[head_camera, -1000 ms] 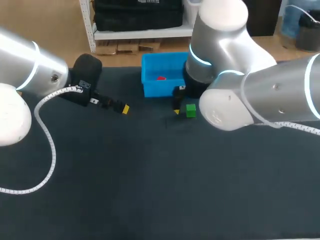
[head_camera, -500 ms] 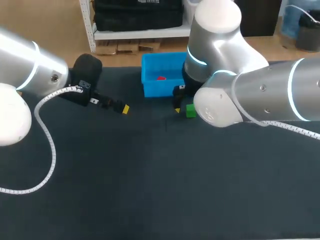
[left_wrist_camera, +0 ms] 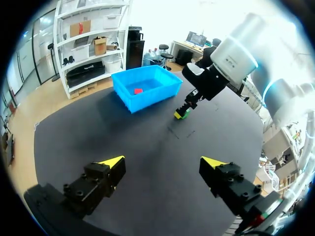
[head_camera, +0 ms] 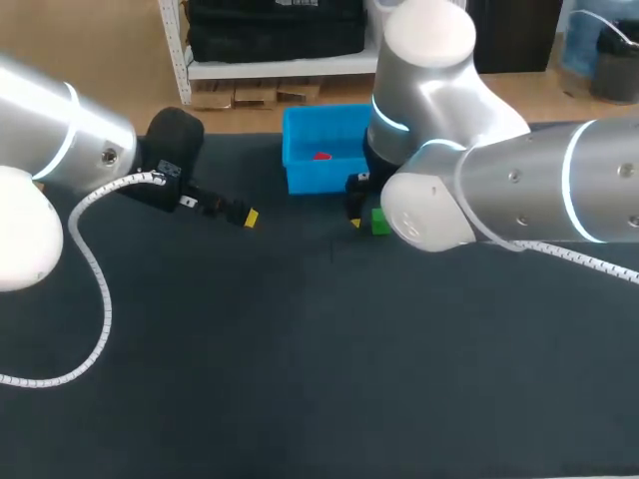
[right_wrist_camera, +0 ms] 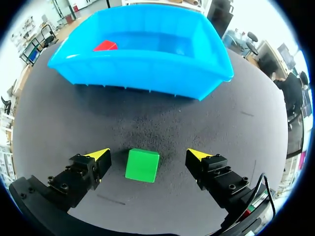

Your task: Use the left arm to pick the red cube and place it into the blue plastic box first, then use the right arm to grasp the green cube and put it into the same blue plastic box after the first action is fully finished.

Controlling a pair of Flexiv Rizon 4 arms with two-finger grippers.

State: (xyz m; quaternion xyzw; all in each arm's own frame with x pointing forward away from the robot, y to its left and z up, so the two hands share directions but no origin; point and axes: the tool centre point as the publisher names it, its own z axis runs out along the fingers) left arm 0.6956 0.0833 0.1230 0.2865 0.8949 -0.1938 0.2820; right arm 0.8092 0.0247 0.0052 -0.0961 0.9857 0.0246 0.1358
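Now | right pincer (right_wrist_camera: pixel 147 154) spread astride green cube (right_wrist_camera: pixel 142 165) | left pincer (left_wrist_camera: pixel 163 161) spread

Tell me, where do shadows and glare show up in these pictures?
Head view: light glints off the silver shell of the right arm. Right wrist view: a soft shadow lies on the table along the near wall of the blue box, a fainter one beside the green cube inside the open right tool. Left wrist view: the right arm's white joint glares brightly.

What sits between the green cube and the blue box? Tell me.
Nothing: in the right wrist view, only bare table lies between the green cube and the near wall of the blue box.
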